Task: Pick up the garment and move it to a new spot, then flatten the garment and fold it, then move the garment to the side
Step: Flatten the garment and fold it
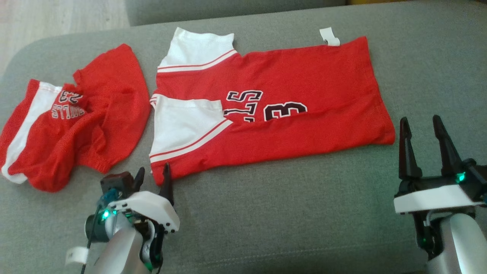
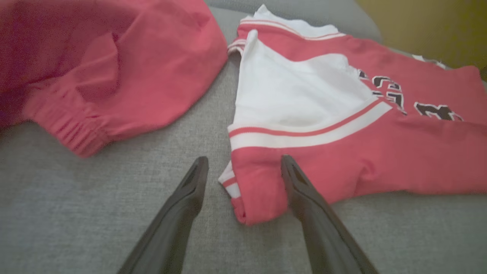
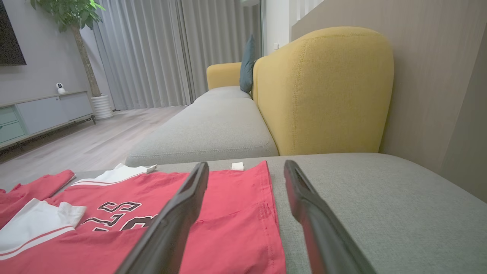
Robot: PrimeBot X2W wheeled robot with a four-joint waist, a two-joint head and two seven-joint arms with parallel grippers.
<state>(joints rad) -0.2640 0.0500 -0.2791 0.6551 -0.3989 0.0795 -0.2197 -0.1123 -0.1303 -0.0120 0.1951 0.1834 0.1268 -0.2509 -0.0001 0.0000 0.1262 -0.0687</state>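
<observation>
Grey woven sofa seat point(image 1: 266, 220) carries everything, and across its middle the red jersey point(image 1: 304, 83) lies flat and long. Its near edge is apparently turned up over the lower half of the black lettering, and a white sleeve point(image 1: 182, 121) is laid on top at the robot's left end. Just apart from that end, a pair of red shorts point(image 1: 95, 125) sits crumpled and looks like no part of this step. The left gripper point(image 1: 153, 173) stands at the jersey's near left corner with its jaws fully spread. In the left wrist view that corner pokes in between the two fingers, one finger overlapping the red cloth, with nothing pinched yet. The right gripper point(image 1: 420, 123) waits with its jaws wide just beside the near right corner, off the cloth. This reads as the start of another fold, or of the lift to the side. To do it well, the left fingers should slide further over the corner so they catch every layer, not the top one alone. The right should come in over its corner to match, and both should close before either rises, then travel level and together so the sleeve stays tucked. The small white tag point(image 1: 329, 37) at the far edge is best left alone
</observation>
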